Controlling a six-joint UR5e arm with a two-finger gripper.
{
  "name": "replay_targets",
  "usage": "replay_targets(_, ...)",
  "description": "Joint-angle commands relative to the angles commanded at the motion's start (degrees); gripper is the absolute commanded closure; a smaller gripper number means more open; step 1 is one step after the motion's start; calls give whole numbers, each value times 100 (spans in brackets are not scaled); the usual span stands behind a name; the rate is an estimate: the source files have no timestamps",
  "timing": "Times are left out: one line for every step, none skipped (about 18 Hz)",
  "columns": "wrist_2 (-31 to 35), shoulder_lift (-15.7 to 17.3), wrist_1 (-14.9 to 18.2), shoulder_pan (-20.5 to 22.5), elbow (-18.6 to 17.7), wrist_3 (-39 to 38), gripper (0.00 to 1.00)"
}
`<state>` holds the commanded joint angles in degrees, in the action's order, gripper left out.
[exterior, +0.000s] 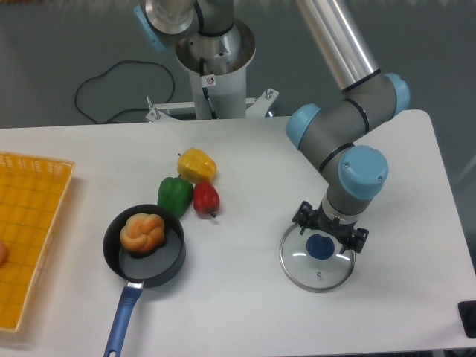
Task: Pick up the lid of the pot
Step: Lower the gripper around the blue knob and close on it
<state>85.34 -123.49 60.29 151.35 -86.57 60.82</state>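
Cut off — yellow bin point(37, 208) at left, pan handle point(124, 318) below.

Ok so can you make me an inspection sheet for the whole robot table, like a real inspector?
Surface: white table; spills or damage, nothing seen.
Pot lid: see-through, lying on the table, blue knob facing up.
Clutter: yellow pepper, green pepper and red pepper grouped together; black pan with a brown, bread-like thing inside; yellow crate at the left edge of the picture.
End effector: open, fingers apart over the lid, holding nothing; exact height can't be told.
Cables: black cable curving across the dark area beyond the table.
Surroundings: robot base at the top of the picture; people, nothing seen.
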Motion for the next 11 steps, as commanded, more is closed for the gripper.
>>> replay_targets(0, 0, -17, 0, 0, 9, 0)
replay_targets(0, -9, -61, -9, -9, 9, 0)
replay_targets(0, -17, -96, -9, -17, 9, 0)
replay_targets(9, -26, -123, -9, -26, 9, 0)
replay_targets(9, -35, -158, -9, -26, 9, 0)
replay_targets(17, -35, -176, -9, -26, 17, 0)
replay_targets(9, -35, -193, -9, -26, 17, 0)
replay_targets(17, -44, -193, -17, -26, 17, 0)
replay_targets(26, -53, -193, -9, -26, 17, 0)
replay_targets(35, -53, -193, -17, -35, 17, 0)
replay_targets(35, -61, -193, -9, -35, 17, 0)
